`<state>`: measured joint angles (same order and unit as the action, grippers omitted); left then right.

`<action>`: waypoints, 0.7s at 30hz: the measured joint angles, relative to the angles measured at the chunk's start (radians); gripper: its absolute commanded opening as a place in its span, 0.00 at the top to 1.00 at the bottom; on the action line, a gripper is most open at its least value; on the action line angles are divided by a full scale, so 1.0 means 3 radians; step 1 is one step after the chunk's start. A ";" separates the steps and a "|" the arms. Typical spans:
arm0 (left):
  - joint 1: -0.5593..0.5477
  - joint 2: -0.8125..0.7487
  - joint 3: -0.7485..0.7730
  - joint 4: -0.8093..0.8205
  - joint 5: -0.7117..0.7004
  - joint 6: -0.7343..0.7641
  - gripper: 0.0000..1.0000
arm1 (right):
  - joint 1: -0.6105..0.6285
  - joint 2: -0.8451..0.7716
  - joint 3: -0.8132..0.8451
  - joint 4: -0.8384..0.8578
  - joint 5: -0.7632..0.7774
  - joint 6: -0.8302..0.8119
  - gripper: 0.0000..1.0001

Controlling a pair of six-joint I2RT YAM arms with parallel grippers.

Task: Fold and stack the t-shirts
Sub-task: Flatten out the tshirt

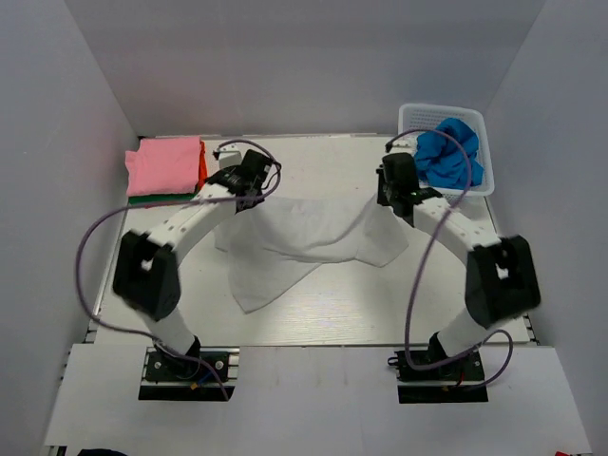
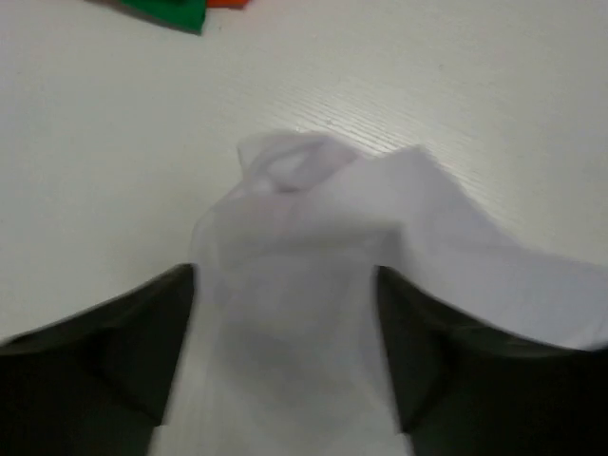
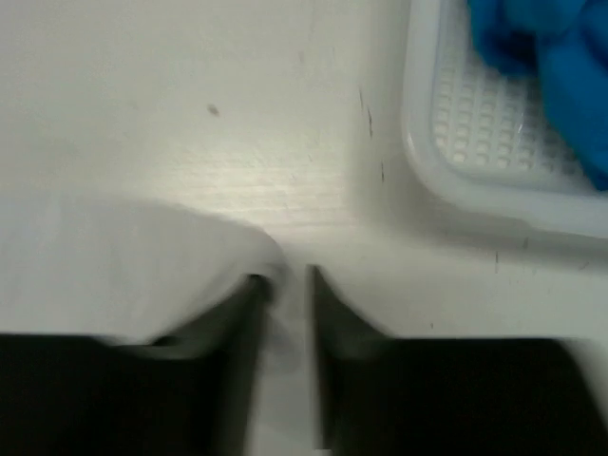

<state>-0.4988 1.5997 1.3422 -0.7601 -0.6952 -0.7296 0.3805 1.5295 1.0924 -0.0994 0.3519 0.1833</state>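
The white t-shirt [image 1: 304, 237] is spread between my two grippers, its lower part trailing on the table. My left gripper [image 1: 249, 193] is open at its upper left edge; in the left wrist view the cloth [image 2: 313, 237] bunches between the fingers [image 2: 142, 332]. My right gripper [image 1: 399, 201] is opening at the upper right edge; in the right wrist view the cloth [image 3: 123, 256] drapes over the left finger, with nothing pinched in the narrow gap. The folded pink shirt [image 1: 166, 163] tops a stack at the back left, over orange-red [image 1: 202, 163] and green [image 1: 152, 199] ones. The blue shirt [image 1: 448, 154] lies crumpled in the basket.
The white lattice basket [image 1: 475, 123] stands at the back right, close beyond my right gripper; its rim [image 3: 456, 176] shows in the right wrist view. Grey walls enclose the table on the left, right and back. Purple cables loop off both arms.
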 measured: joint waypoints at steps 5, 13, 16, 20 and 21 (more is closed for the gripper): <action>0.0240 0.1208 0.1055 -0.0443 0.0019 -0.0046 0.00 | -0.0048 0.0865 0.0735 -0.0404 0.0062 -0.0006 0.18; 0.0284 0.0921 0.1160 -0.0557 0.0127 -0.0005 0.00 | -0.0065 0.0692 0.0988 -0.0375 0.0078 -0.0039 0.10; 0.0281 0.0539 0.0882 -0.0481 0.0225 0.0017 0.00 | -0.0065 0.0454 0.0838 -0.0336 0.0072 -0.0029 0.10; 0.0280 0.0081 0.0506 -0.0338 0.0352 0.0027 0.00 | -0.0065 0.0144 0.0615 -0.0281 -0.0027 -0.0005 0.10; 0.0277 -0.0006 0.0423 -0.0317 0.0380 0.0027 0.00 | -0.0065 0.0060 0.0561 -0.0277 -0.0052 0.0004 0.10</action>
<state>-0.4156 1.5978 1.4693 -0.8551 -0.5812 -0.7216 0.3611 1.5475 1.2606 -0.1825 0.3363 0.1844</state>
